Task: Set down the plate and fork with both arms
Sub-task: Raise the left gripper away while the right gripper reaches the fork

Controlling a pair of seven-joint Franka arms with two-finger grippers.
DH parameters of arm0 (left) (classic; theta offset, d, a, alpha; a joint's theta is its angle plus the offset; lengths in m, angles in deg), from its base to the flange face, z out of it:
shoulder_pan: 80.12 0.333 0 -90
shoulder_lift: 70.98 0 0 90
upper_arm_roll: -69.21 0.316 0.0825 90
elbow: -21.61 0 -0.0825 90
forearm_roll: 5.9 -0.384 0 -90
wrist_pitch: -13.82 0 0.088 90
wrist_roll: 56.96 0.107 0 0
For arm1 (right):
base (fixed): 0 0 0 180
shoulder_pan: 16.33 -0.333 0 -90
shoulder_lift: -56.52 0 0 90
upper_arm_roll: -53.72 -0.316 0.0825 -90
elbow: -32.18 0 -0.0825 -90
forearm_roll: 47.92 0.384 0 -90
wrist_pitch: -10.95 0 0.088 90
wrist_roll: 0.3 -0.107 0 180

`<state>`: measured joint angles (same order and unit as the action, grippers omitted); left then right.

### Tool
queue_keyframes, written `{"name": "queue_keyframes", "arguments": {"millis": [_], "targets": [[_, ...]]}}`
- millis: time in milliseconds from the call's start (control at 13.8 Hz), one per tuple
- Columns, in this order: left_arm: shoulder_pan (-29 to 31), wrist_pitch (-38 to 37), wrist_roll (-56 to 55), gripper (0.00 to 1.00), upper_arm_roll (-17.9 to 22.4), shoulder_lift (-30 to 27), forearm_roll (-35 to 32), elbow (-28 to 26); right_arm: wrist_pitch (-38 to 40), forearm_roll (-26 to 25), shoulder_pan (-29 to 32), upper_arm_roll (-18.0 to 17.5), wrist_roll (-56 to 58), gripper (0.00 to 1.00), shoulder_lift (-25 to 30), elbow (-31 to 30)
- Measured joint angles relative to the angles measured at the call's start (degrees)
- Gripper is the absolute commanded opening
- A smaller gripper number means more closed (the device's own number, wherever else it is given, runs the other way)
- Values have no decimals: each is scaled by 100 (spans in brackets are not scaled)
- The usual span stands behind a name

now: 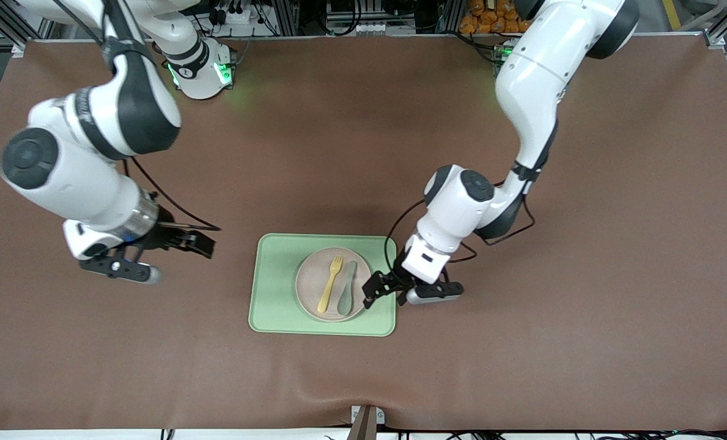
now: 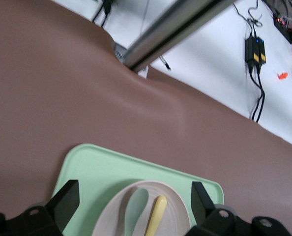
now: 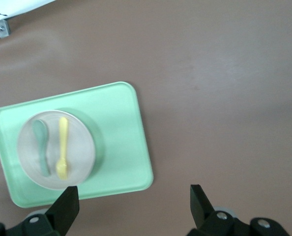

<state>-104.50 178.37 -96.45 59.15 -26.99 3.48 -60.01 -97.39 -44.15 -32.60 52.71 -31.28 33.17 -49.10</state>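
The left wrist view is cutting off the plate (image 2: 178, 209), the fork (image 2: 157, 214) and the knife (image 2: 136, 204) at its edge, so the fork's tines are going unseen there. The tray (image 2: 94, 164) is running under the black fingers (image 2: 65, 201), perhaps hiding one corner.

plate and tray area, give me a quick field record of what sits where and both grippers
tray: light-green tray on the brown table
plate: plate on the tray, toward the left arm's end
fork: fork lying on the plate
knife: grey-green knife on the plate beside the fork
left gripper: left gripper open, at the plate's rim, holding nothing
right gripper: right gripper open, over bare table toward the right arm's end, moving
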Motion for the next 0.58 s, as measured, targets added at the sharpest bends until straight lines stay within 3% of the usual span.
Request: {"name": "queue_keyframes", "arguments": {"millis": [217, 579], "targets": [[492, -1102, 70, 100, 25, -651, 0, -153, -288, 0, -375, 0, -742, 100, -717, 617], [1454, -2942, 817, 100, 56, -1453, -33, -269, -928, -118, -867, 17, -1375, 89, -1725, 1126]]}}
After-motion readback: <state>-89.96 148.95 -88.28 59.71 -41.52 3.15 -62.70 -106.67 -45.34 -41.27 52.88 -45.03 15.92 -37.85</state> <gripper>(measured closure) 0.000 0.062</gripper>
